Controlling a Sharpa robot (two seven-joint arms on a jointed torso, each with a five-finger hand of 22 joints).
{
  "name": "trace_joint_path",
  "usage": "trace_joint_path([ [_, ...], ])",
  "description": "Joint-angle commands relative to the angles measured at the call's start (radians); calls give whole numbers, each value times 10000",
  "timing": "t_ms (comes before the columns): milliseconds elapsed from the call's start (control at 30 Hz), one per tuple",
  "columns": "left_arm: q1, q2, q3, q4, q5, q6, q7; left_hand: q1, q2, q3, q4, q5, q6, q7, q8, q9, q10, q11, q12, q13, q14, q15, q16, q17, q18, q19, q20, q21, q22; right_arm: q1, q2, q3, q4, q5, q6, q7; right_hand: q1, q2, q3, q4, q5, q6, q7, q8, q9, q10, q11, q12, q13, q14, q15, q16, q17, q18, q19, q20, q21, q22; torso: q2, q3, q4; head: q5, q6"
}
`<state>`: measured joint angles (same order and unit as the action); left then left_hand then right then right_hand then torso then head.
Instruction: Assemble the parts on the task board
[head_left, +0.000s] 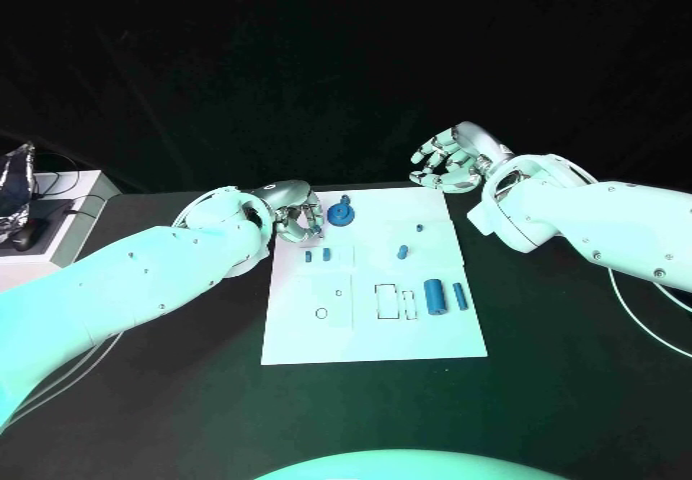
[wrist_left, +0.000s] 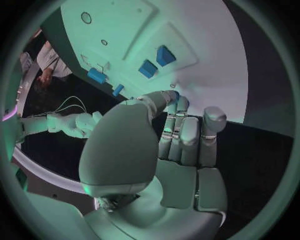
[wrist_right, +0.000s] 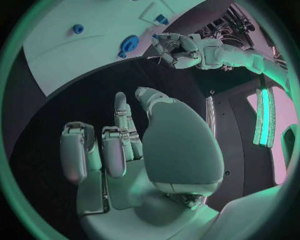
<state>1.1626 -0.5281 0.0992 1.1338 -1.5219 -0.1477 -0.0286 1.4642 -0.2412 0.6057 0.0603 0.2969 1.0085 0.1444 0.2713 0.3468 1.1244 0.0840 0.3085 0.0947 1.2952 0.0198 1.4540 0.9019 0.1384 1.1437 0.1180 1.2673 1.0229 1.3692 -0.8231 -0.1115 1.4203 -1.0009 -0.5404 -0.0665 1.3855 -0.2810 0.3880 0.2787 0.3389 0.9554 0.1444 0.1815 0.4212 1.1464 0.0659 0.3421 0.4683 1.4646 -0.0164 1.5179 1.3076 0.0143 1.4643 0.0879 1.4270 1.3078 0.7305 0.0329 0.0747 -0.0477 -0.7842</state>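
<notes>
The white task board (head_left: 369, 335) lies mid-table. At its far left corner sits a round blue part (head_left: 340, 214), also seen in the right wrist view (wrist_right: 129, 44). My left hand (head_left: 293, 212) hovers just left of it with its fingers curled down toward the board and nothing held; whether the fingertips (wrist_left: 170, 97) touch the part is unclear. Two small blue blocks (head_left: 319, 255) lie nearer, shown closer in the left wrist view (wrist_left: 156, 61). Two blue cylinders (head_left: 446, 295) stand right of centre. My right hand (head_left: 450, 160) is raised beyond the far right corner, fingers apart and empty.
Two tiny blue parts (head_left: 411, 240) lie on the board's right half, with outlined slots (head_left: 391, 301) and a ring mark (head_left: 322, 313) nearer the front. A grey stand with cables (head_left: 36, 215) sits at the table's left edge. Black table surrounds the board.
</notes>
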Motion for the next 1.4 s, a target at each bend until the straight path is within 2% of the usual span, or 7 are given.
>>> trace_joint_path([
  [33,-27,65,-13,-58,-95,39,18,-108,33,12,-49,-50,78,18,-58,12,98,11,-62,9,58,-13,64,5,-76,65,3,64,-1,-4,4,2,10,-94,-16,180,-48,-25,63,5,7,50,44,31,16,18,15,-50,-32,741,76,-73,1217,193,516,37,-73,1891,-10,5,3,-4,-28],
  [333,-51,143,-39,-123,-106,85,17,-118,33,11,-48,-51,82,18,-60,13,107,10,-73,10,68,-12,68,23,-80,79,1,73,16,-4,6,2,15,-94,-48,206,-52,-27,68,2,8,55,48,31,21,15,20,-103,-79,729,80,-95,1171,207,492,42,-139,1860,-16,14,2,-3,-44],
  [1400,-52,97,-89,14,-71,418,-88,-116,61,45,-87,-50,121,4,-67,23,184,-4,-153,19,64,-26,60,-24,-78,79,-12,78,17,-4,7,2,-10,-94,-57,197,-52,-27,68,2,8,55,48,31,21,15,20,-103,-79,729,80,-95,1171,207,492,42,-139,1860,-13,4,2,-2,-81],
])
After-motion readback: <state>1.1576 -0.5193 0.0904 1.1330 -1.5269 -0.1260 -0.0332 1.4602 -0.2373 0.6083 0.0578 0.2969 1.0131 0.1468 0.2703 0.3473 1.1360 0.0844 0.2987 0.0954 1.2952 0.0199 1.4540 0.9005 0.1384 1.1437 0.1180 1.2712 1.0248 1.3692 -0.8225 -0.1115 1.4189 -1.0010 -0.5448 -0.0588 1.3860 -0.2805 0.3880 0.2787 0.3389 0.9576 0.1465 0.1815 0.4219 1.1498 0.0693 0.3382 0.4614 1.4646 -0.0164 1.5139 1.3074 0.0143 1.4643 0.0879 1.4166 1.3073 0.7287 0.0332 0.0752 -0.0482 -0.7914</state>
